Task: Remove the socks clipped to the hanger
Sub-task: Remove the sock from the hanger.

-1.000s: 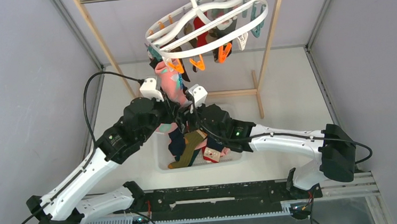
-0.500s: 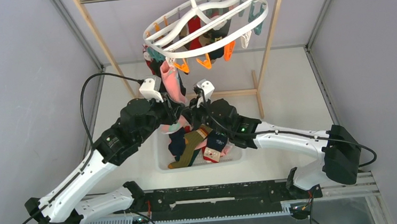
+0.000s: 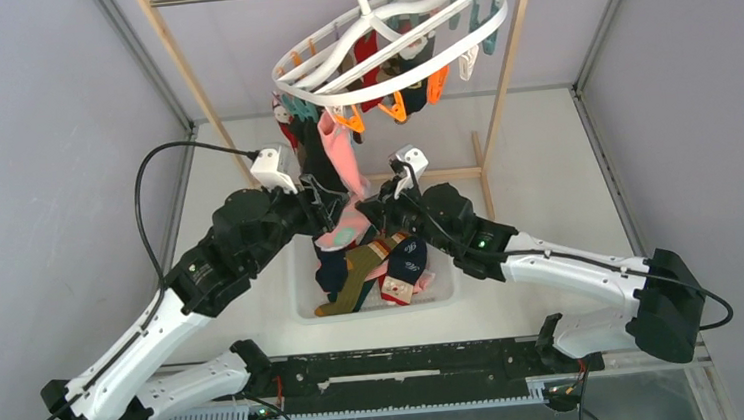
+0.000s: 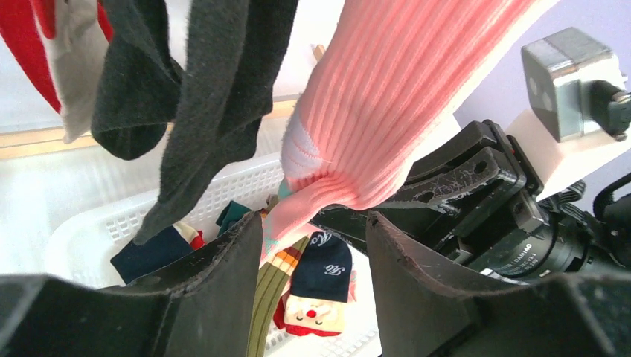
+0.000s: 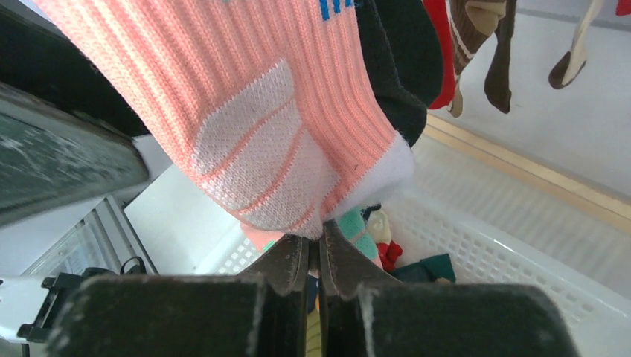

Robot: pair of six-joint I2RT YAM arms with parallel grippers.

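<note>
The left arm [image 3: 202,273] rises from the lower left of the top view and the right arm [image 3: 563,267] from the lower right. Both bend inward, so their wrists meet at mid-frame above the white mesh basket [image 3: 376,311] on the table [image 3: 546,176].

The hanger [image 3: 389,33] hangs tilted from the wooden rack [image 3: 193,84] at the top centre, with socks [image 3: 377,64] dangling from its clips. A salmon pink sock [image 3: 341,162] is clipped at the hanger's lower left rim and reaches down between the two wrists.

In the left wrist view the left fingers [image 4: 223,275] are spread wide and point up. The sock's foot reaches down into the gap between them and neither finger presses on it. Dark grey socks [image 4: 216,74] hang at the upper left.

In the right wrist view the right fingers [image 5: 286,260] are pressed together, pinching the salmon pink sock [image 5: 253,141] by its white heel patch. More socks [image 3: 378,270] lie heaped in the basket.
</note>
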